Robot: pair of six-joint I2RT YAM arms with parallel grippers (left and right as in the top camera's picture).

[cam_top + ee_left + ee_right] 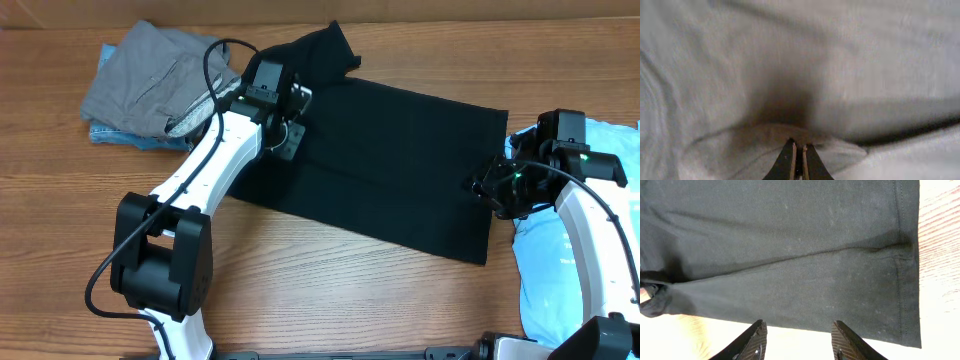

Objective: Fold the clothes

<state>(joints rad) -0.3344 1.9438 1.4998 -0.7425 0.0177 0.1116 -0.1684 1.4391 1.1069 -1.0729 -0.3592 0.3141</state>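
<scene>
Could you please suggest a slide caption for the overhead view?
Left hand pinches the black T-shirt near its sleeve; right hand, open, sits at the opposite edge; grey clothes piled aside.

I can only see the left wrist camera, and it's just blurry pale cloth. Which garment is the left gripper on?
Observer: The left gripper is on the black T-shirt, at its far-left corner near a sleeve.
Operator: Where's the other gripper?
Observer: The right gripper is open, at the shirt's edge on the right arm's side.
Operator: Anything else near my arm?
Observer: A bunched grey garment lies just left of the left arm.
</scene>
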